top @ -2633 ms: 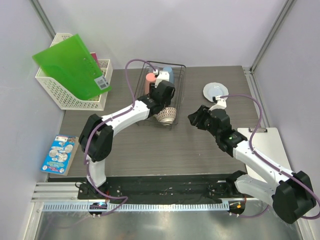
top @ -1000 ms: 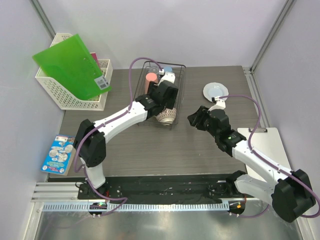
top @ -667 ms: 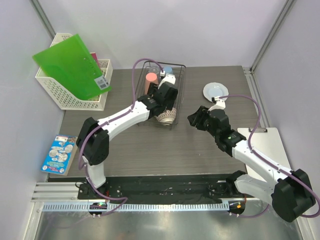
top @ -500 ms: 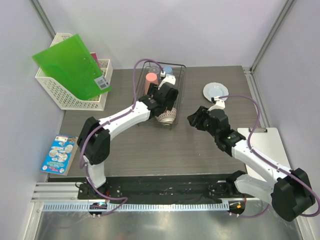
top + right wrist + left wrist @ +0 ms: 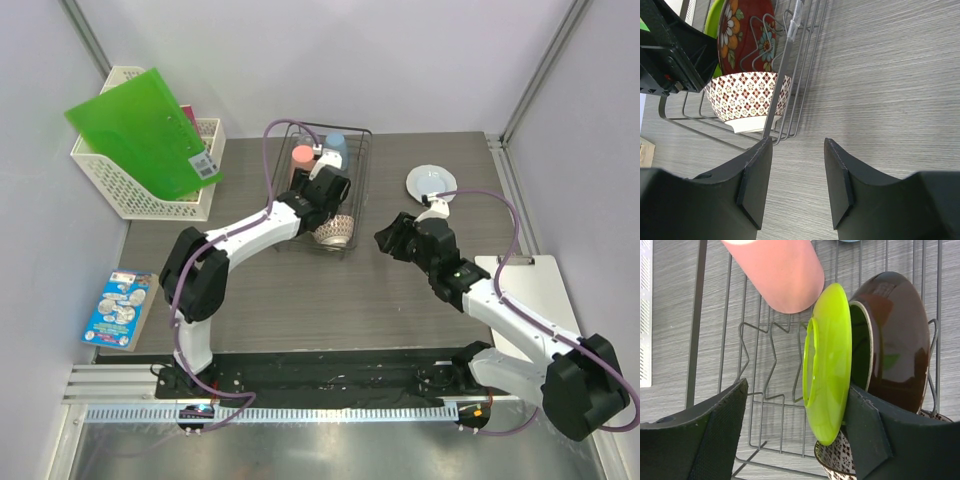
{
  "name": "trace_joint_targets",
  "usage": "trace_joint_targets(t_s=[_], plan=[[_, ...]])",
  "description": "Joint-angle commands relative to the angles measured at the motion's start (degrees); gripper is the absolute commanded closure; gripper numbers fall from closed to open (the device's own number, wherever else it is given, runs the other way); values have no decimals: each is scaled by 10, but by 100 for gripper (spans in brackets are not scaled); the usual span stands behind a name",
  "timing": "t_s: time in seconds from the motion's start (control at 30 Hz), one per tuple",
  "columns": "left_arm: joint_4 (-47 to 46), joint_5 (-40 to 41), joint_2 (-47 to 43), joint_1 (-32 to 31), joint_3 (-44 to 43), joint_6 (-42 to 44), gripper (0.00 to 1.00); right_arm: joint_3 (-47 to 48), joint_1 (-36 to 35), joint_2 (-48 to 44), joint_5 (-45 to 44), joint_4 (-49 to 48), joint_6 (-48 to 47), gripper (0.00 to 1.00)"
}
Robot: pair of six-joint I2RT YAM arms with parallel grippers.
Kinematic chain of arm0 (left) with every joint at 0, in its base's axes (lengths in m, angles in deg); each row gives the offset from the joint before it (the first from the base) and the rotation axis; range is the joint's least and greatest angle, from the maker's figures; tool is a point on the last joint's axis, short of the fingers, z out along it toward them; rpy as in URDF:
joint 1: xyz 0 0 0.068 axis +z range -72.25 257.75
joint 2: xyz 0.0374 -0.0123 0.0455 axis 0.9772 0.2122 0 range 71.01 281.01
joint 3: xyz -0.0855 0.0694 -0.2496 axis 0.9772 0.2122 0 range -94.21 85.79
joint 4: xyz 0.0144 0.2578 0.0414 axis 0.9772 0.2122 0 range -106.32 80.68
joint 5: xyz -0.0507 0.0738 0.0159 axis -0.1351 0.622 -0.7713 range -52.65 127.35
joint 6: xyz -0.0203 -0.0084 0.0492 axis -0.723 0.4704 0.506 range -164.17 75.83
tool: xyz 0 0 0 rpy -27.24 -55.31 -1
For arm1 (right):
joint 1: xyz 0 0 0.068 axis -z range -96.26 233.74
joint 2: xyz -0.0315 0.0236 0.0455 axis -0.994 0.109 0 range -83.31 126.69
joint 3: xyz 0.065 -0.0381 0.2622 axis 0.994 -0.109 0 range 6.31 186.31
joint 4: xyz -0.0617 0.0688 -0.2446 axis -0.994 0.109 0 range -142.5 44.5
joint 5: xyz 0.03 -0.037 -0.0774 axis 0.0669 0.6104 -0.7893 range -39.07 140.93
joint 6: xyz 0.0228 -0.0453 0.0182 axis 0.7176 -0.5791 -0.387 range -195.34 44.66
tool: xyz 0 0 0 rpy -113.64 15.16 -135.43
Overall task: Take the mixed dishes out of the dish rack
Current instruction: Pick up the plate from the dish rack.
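Observation:
The black wire dish rack (image 5: 355,190) stands at the table's middle back. My left gripper (image 5: 325,195) is low inside it, open. In the left wrist view, the left gripper (image 5: 797,390) straddles the upright yellow-green plate (image 5: 827,365); the right finger (image 5: 865,435) sits against the plate's front and the left finger (image 5: 705,435) is well clear. The red patterned plate (image 5: 895,340) stands behind, with the pink cup (image 5: 780,270) beyond and the patterned bowl (image 5: 336,232) at the near end. The light blue cup (image 5: 337,145) is at the rack's far end. The pale plate (image 5: 431,182) lies on the table. My right gripper (image 5: 392,238) is open and empty.
A white lattice basket (image 5: 115,185) with a green folder (image 5: 150,130) stands at the back left. A blue packet (image 5: 117,308) lies at the left front. A clipboard (image 5: 540,290) lies at the right, under my right arm.
My left gripper went deeper into the rack, then drew back a little towards the near end, so the light blue cup shows again. The right arm has not moved.

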Motion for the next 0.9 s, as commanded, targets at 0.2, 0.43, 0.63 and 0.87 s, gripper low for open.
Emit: trace_joint_targets(t_s=[0.2,0.43,0.63,0.87], plan=[[-17,59,-17,-6,39,23,47,-1,-2,9,1,-30,4,49],[-87,127,-38,-12,101,44,62,-2,-2,19,4,-37,7,49],[-141,145,-61,-12,145,43,67,-1,-2,25,3,-39,6,49],[-162,161,-77,-13,155,45,77,2,-2,31,4,-42,6,49]])
